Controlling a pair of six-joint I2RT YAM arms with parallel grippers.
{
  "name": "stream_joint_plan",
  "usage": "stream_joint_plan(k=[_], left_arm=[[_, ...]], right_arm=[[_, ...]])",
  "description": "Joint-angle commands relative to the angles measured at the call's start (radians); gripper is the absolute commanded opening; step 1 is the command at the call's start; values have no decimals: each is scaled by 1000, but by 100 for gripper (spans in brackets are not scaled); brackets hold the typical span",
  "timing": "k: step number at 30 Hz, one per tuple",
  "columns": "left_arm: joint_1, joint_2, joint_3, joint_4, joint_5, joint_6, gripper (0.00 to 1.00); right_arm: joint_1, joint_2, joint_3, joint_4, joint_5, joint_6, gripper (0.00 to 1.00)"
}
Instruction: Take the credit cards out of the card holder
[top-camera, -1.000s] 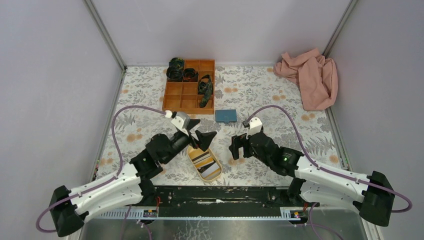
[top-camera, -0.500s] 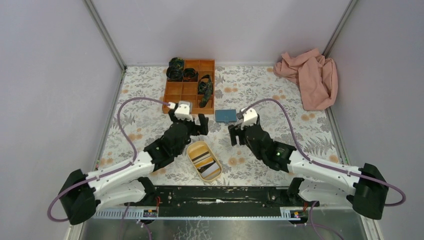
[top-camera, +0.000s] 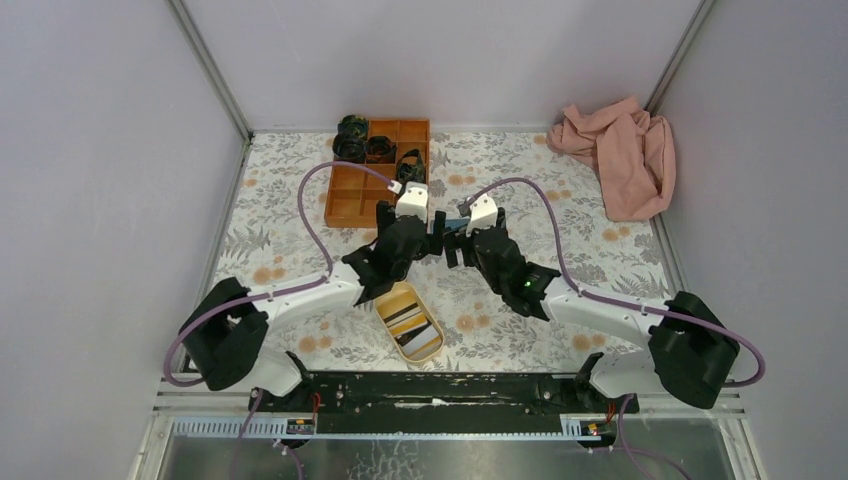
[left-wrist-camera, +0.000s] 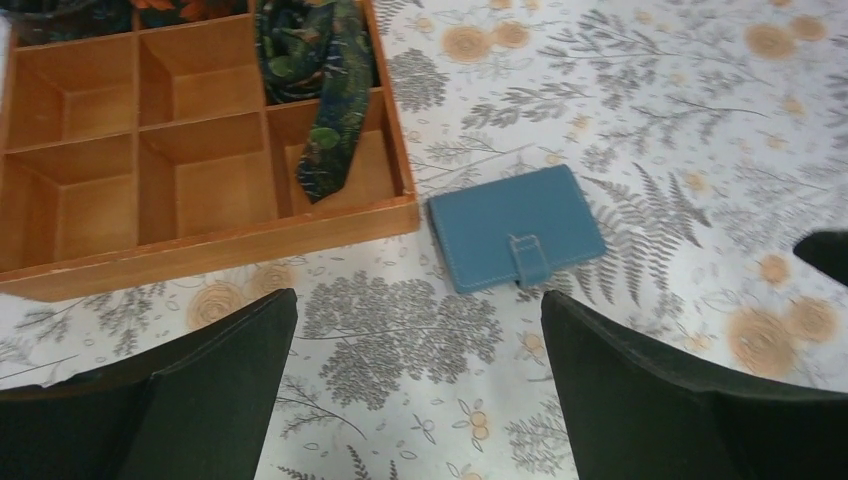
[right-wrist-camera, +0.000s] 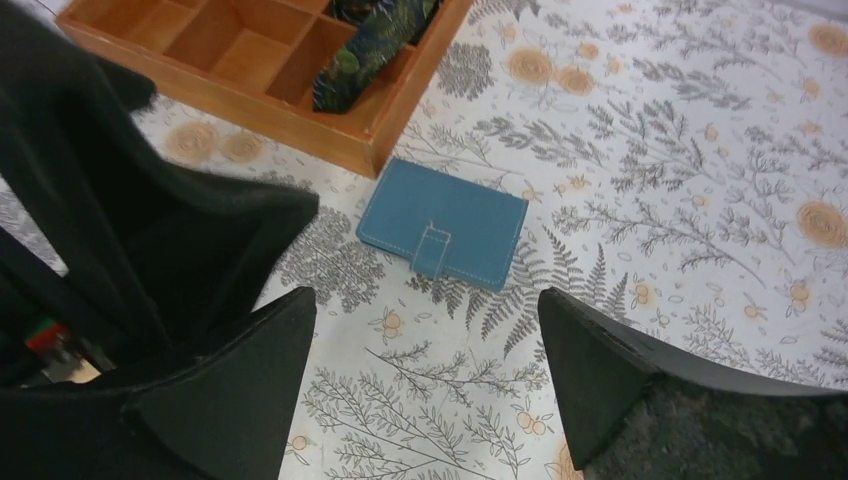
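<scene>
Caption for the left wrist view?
Open left gripper faces the closed blue card holder lying beside the wooden tray.

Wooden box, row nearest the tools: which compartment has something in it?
The corner one nearest the blue card holder: the end of the green patterned tie lies in it. The other two are empty.

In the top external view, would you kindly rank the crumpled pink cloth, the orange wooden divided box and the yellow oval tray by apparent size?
1-2. The crumpled pink cloth and the orange wooden divided box: too alike to rank; the left arm covers part of the box.
3. The yellow oval tray: clearly smallest.
</scene>
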Motion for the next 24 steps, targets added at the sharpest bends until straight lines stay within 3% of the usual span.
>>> stream_joint_plan(k=[1, 4, 6, 11, 17, 24], left_arm=[[1, 21, 61, 16, -104, -12, 100], [6, -32, -48, 29, -179, -148, 100], [17, -53, -103, 80, -142, -175, 100], [33, 22, -72, 60, -193, -215, 100], [101, 49, -80, 19, -163, -353, 100], [125, 33, -99, 29, -83, -391, 100]], right_arm=[[5, 60, 43, 32, 28, 22, 91], [1, 71, 17, 45, 72, 31, 92], [-22, 69, -14, 74, 65, 43, 92], [-59, 103, -25, 90, 67, 58, 99], [-118, 98, -30, 79, -36, 101, 99], [-147, 194, -16, 106, -91, 145, 94]])
